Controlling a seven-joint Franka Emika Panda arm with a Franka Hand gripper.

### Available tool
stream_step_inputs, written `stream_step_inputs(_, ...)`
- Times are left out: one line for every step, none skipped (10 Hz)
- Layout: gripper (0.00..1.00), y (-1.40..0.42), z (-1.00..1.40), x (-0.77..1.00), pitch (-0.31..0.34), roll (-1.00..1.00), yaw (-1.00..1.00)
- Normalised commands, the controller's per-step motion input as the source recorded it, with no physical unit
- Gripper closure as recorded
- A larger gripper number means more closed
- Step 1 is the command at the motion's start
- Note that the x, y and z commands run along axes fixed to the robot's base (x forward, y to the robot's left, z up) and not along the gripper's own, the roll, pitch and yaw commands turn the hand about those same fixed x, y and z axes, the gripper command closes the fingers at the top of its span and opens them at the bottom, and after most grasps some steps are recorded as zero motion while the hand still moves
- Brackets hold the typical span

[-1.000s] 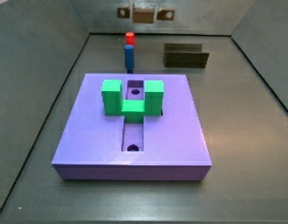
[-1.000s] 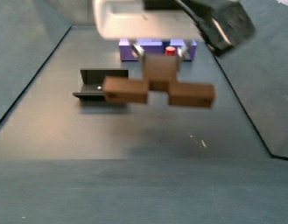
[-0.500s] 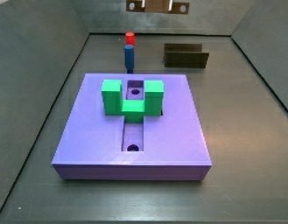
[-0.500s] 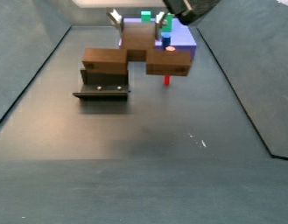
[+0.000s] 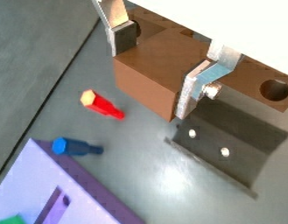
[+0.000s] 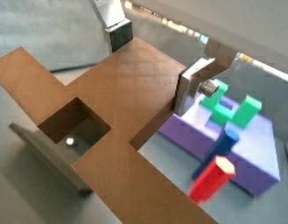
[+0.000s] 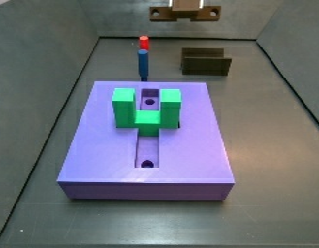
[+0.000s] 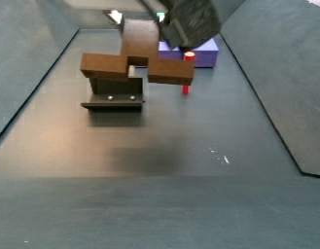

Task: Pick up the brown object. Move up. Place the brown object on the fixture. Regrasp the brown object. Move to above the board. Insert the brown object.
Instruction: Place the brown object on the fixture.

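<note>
Moving in the air at the far end of the enclosure: the two-finger gripper, its flat silver fingers with dark pads pinching the brown object, a reddish-brown cross-shaped block with a round hole near one arm's end; jaws pressed against opposite faces of its middle section in both wrist views.

Brown object, side view: clear of the floor, well above the fixture. In a side view most of it shows, high against the far wall.

Fixture: small dark olive-grey L-shaped bracket on a base plate, standing on the grey floor; seen also at the far right of the floor and, in a wrist view, under the block, two screw points on its plate.

Board: large flat purple rectangular block, central lengthwise groove with holes, well apart from the gripper.

Green U-shaped block: seated on the board, across the groove, toward its far end.

Blue upright peg and separate red peg behind it: standing on the floor just beyond the board's far edge, left of the fixture.
</note>
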Motion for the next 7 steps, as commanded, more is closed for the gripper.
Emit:
stream_step_inputs(1.00,0.22,-0.29,0.42,-0.071,-0.75,0.02)
stream_step_inputs(1.00,0.11,-0.26,0.60,-0.020,-0.83,0.02)
stream_step_inputs(1.00,0.00,-0.25,0.30,-0.169,-0.73,0.00)
stream_step_inputs(1.00,0.06,-0.11,0.08,-0.077,-0.45,0.00)
stream_step_inputs(1.00,0.00,-0.02,0.00,0.000,0.00,0.00)
stream_step_inputs(1.00,-0.08,-0.14,0.35,-0.080,0.00,-0.04)
stream_step_inputs(1.00,-0.41,-0.22,0.77,-0.134,0.00,-0.07)
